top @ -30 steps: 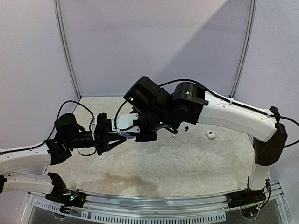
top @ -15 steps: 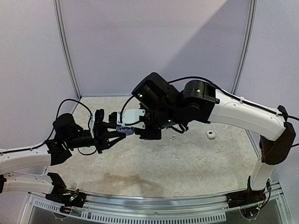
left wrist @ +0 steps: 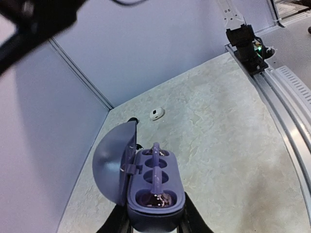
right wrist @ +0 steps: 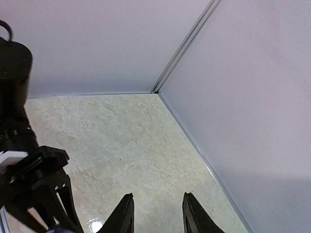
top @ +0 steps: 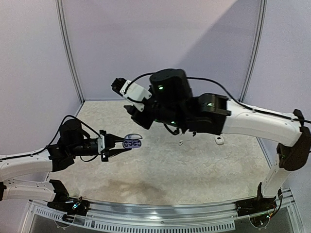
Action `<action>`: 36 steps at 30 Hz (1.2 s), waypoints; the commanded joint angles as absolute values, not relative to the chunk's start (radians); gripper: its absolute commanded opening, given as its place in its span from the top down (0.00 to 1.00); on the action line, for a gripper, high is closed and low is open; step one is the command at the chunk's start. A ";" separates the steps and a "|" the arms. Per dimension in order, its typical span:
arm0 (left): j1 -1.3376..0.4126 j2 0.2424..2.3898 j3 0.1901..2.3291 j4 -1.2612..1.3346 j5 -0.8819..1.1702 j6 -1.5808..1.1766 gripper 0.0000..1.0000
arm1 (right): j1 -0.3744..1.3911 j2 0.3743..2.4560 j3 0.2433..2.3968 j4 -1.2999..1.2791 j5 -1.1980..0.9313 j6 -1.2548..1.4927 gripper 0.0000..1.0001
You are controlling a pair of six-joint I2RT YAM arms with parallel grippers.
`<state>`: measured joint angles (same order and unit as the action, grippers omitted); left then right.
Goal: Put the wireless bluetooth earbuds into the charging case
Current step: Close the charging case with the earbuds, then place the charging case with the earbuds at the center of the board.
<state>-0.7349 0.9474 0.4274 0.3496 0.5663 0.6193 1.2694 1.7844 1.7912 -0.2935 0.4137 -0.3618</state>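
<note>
Purple plastic charging case (left wrist: pixel 155 187) held aloft for loading
Left fingers (left wrist: pixel 193 222) clamp it, lid open — right fingers (right wrist: pixel 124 216) gape, empty.

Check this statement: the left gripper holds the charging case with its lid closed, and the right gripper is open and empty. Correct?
No: the left wrist view shows the lid open on the charging case; the left gripper holds it, and the right gripper is open and empty.

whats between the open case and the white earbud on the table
Top view: a tiny pale piece lies roughly midway between the case and the white earbud; small black pieces lie there too, partly hidden by the right arm.
</note>
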 commanded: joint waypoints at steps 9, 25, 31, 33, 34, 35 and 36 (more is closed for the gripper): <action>-0.742 0.948 0.474 0.300 0.488 0.554 1.00 | 1.294 1.843 1.641 -0.265 0.527 -0.084 0.66; -0.741 0.984 0.504 0.257 0.463 0.284 1.00 | 1.280 1.758 1.560 -0.331 0.490 -0.025 0.63; -0.731 1.025 0.585 0.082 0.425 0.075 1.00 | 1.159 1.661 1.548 -0.470 0.596 0.097 0.54; -0.715 1.067 0.631 -0.009 0.416 0.031 1.00 | 1.092 1.635 1.531 -0.549 0.584 0.184 0.51; -0.700 1.093 0.660 -0.059 0.420 0.010 1.00 | 1.051 1.626 1.522 -0.590 0.567 0.255 0.50; -0.681 1.127 0.690 -0.117 0.433 -0.033 1.00 | 1.011 1.611 1.510 -0.632 0.544 0.295 0.49; -0.659 1.161 0.724 -0.161 0.452 -0.058 1.00 | 0.969 1.603 1.497 -0.670 0.519 0.338 0.47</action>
<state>-0.7197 1.0634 0.6209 0.0715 0.4397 0.1074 1.1114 1.6623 1.5463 -0.4660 0.5358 0.1200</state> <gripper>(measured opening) 0.252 0.504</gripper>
